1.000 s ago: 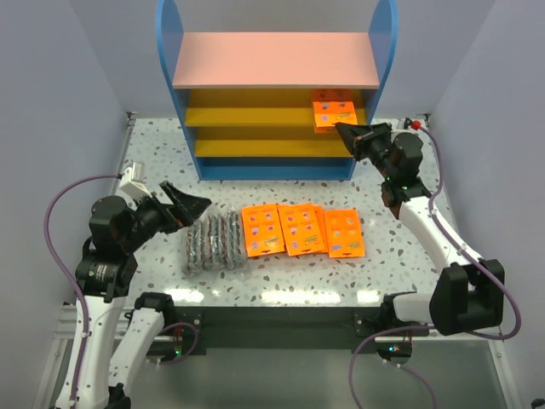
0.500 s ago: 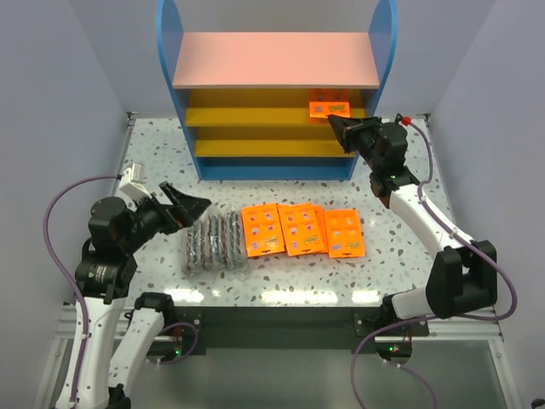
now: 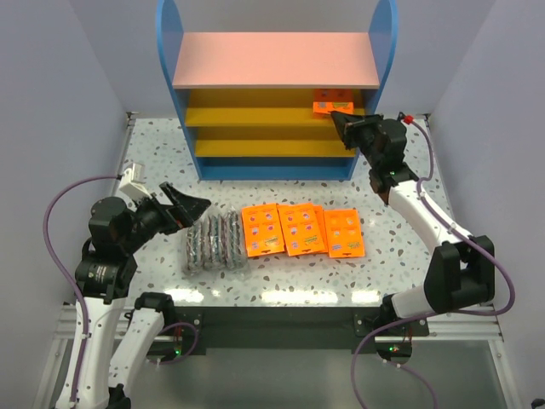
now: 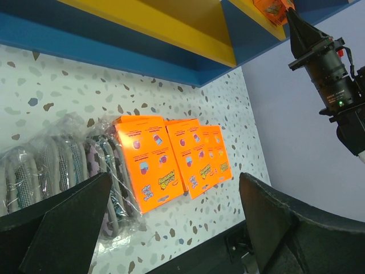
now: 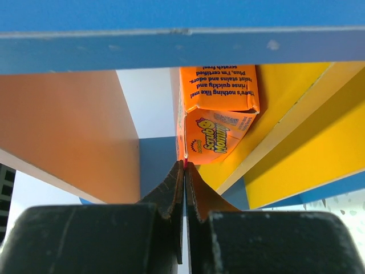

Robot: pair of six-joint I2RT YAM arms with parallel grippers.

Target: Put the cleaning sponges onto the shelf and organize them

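Observation:
The shelf [image 3: 277,60] stands at the back of the table. My right gripper [image 3: 342,120] is shut on the edge of an orange packet [image 3: 330,104] at the right end of the upper yellow board. In the right wrist view the jaws [image 5: 185,165] pinch this packet [image 5: 214,137]. Several orange packets [image 3: 302,230] lie overlapping on the table. Three clear bags of grey scrub pads [image 3: 215,241] lie left of them. My left gripper [image 3: 189,207] is open and empty, just left of the bags [image 4: 57,165].
The blue right side panel [image 3: 387,51] of the shelf is close beside my right gripper. The pink top board sits low over the upper yellow board [image 5: 308,148]. The table's front edge [image 3: 272,300] is near the packets and bags.
My right gripper has moved the orange packet a little farther onto the right end of the upper yellow board. The left arm has not moved.

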